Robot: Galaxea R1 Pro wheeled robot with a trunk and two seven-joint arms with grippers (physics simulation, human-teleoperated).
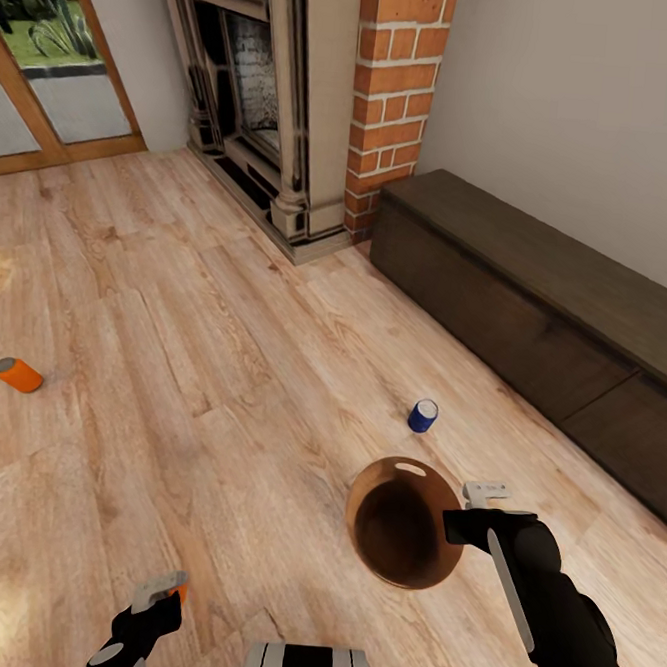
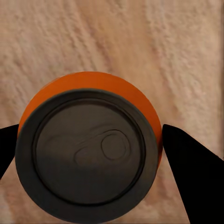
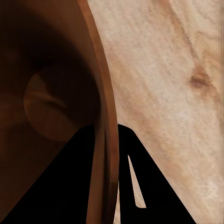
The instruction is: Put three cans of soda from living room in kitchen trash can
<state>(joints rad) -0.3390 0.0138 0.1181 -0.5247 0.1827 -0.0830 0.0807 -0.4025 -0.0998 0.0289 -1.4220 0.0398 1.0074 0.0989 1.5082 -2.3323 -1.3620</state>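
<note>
A: Which step is in hand?
B: The trash can is gripped at its rim by the right gripper; an orange soda can is clasped in the left gripper.
A: And next?
B: That can must be lifted over the bin; the blue can and another orange can lie apart on the floor.

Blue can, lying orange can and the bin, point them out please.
blue can (image 1: pixel 423 415), head view, its blue side.
lying orange can (image 1: pixel 19 376), head view, its orange body.
bin (image 1: pixel 361 496), head view, its left rim.
</note>
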